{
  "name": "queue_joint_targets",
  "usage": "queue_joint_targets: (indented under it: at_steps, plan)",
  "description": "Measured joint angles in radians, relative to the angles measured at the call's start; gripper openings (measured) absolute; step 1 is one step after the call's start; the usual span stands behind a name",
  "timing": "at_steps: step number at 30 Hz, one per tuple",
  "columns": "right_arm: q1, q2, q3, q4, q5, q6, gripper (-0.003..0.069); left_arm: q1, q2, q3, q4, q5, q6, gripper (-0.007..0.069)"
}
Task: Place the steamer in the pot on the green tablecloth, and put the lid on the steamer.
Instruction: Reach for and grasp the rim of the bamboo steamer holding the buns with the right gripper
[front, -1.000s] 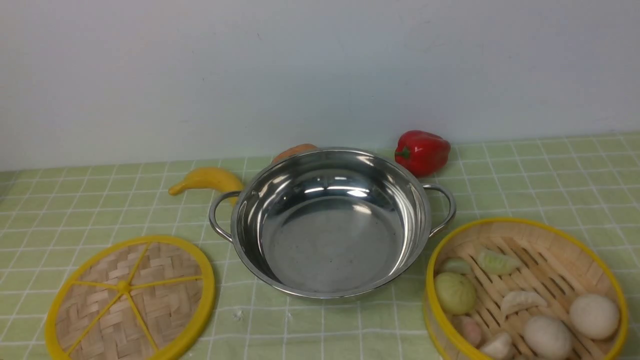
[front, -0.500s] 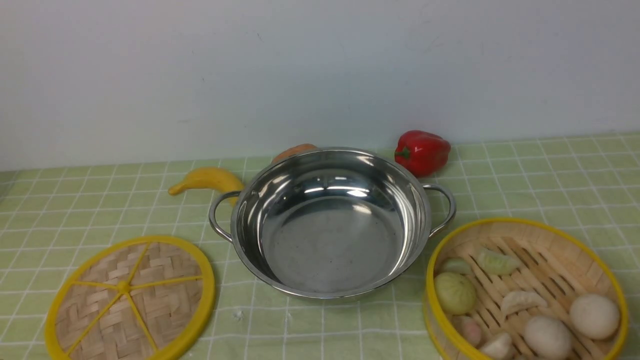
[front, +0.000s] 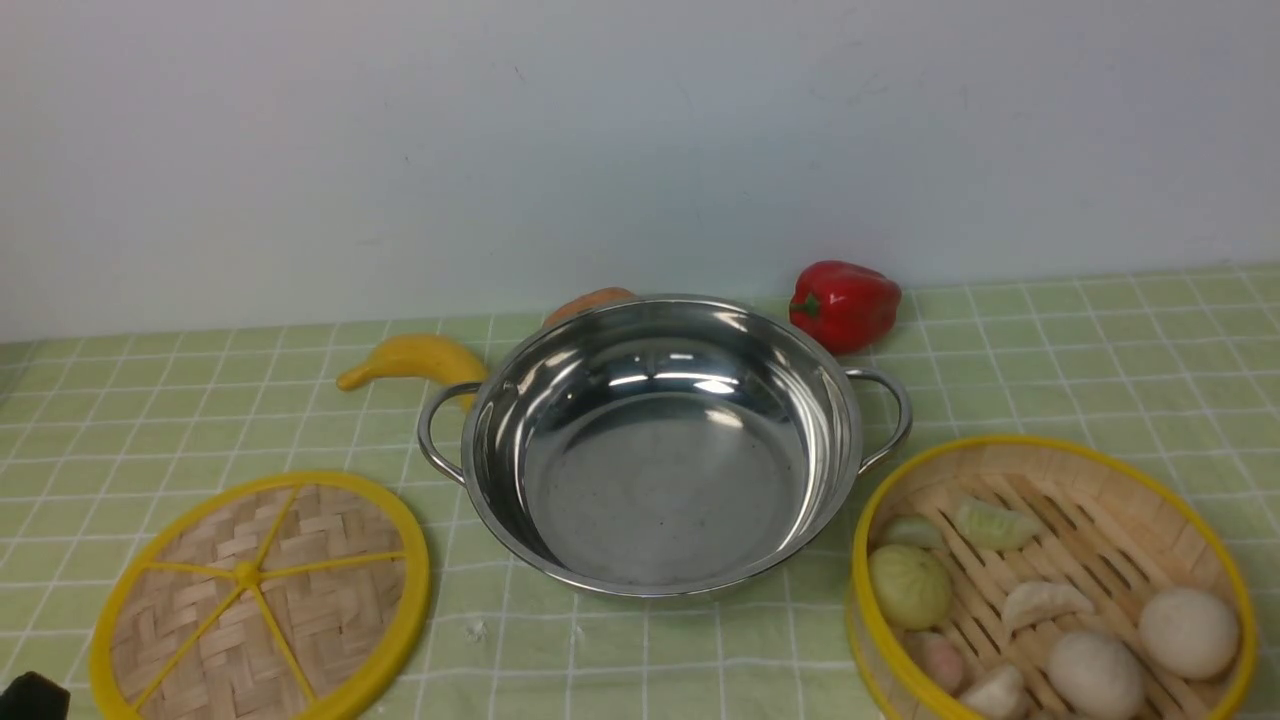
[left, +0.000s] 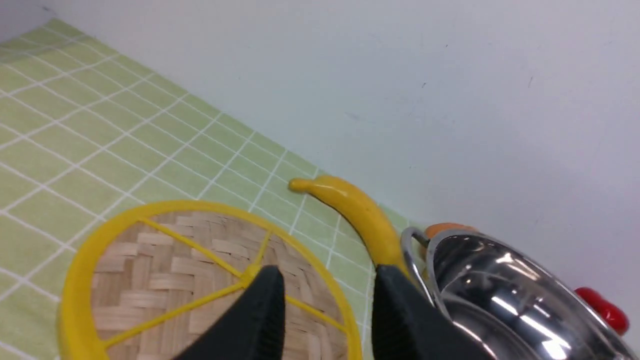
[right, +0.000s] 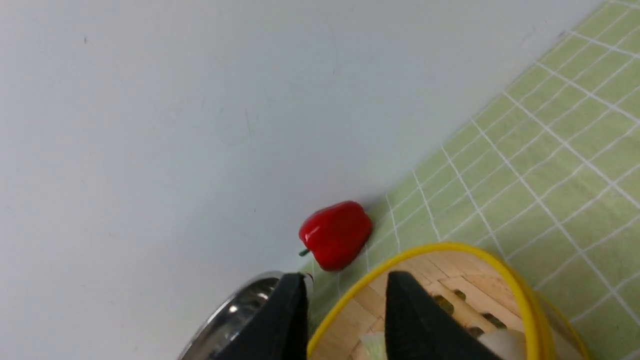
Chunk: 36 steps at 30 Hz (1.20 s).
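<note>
Steamer (front: 1040, 441) is not yet grasped: the right end effector (right: 345, 300) is spread by its rim, near right, and the left end effector (left: 327, 295) spread by the lid (front: 255, 600), near left. The pot (front: 660, 490) is seen empty between, on the green tablecloth (front: 1100, 350); nothing is placed. A pale wall (front: 640, 140) is seen behind.

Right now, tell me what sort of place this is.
Probably a staged kitchen tabletop: a stainless-steel pot, a bamboo steamer holding dumplings and buns, and a banana and red bell pepper on a green tablecloth.
</note>
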Motion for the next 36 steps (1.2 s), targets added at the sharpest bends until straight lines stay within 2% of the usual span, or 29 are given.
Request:
queue_joint_targets:
  at_steps: [6,10,11,14,15,18,21,24,27,28,29,30,31,34,36]
  plan:
    - [0.000,0.000,0.000,0.023,-0.092,0.001,0.0242,0.000,0.000,0.000,-0.020,-0.019,-0.001,0.0243]
    - [0.000,0.000,0.000,0.067,-0.202,0.029,0.0242,0.000,0.000,0.001,-0.095,-0.130,-0.043,0.0243]
    - [0.000,0.000,0.000,0.102,-0.286,0.067,0.0242,0.000,0.000,0.001,-0.176,-0.236,-0.087,0.0243]
    - [0.000,0.000,0.000,0.144,-0.390,0.123,0.0242,0.000,0.000,0.001,-0.243,-0.366,-0.138,0.0243]
    - [0.000,0.000,0.000,0.173,-0.481,0.192,0.0242,0.000,0.000,0.001,-0.284,-0.465,-0.184,0.0243]
    - [0.000,0.000,0.000,0.195,-0.713,0.346,0.0242,0.000,0.000,-0.004,-0.308,-0.721,-0.306,0.0243]
    - [0.000,0.008,-0.045,0.195,-0.948,0.394,0.0242,0.000,-0.001,-0.071,-0.308,-0.924,-0.343,0.0243]
    - [0.000,0.067,-0.181,0.192,-1.119,0.232,0.0242,0.000,0.037,-0.215,-0.308,-1.027,-0.204,0.0243]
    - [0.000,0.205,-0.376,0.151,-1.103,-0.132,0.0242,0.000,0.155,-0.407,-0.298,-0.949,0.078,0.0243]
    - [0.000,0.214,-0.389,0.146,-1.094,-0.159,0.0242,0.000,0.155,-0.407,-0.297,-0.938,0.097,0.0243]
    - [-0.001,0.294,-0.509,0.107,-0.968,-0.403,0.0242,0.000,0.239,-0.515,-0.286,-0.804,0.250,0.0243]
    - [-0.001,0.315,-0.509,0.102,-0.968,-0.403,0.0242,0.001,0.249,-0.527,-0.284,-0.786,0.287,0.0243]
    - [-0.001,0.390,-0.614,0.068,-0.796,-0.613,0.0242,0.001,0.333,-0.617,-0.278,-0.624,0.415,0.0243]
    - [-0.001,0.538,-0.772,0.049,-0.413,-0.886,0.0242,0.001,0.486,-0.749,-0.273,-0.292,0.560,0.0243]
    - [-0.001,0.671,-0.850,0.046,-0.134,-0.973,0.0242,0.001,0.598,-0.815,-0.273,-0.044,0.617,0.0243]
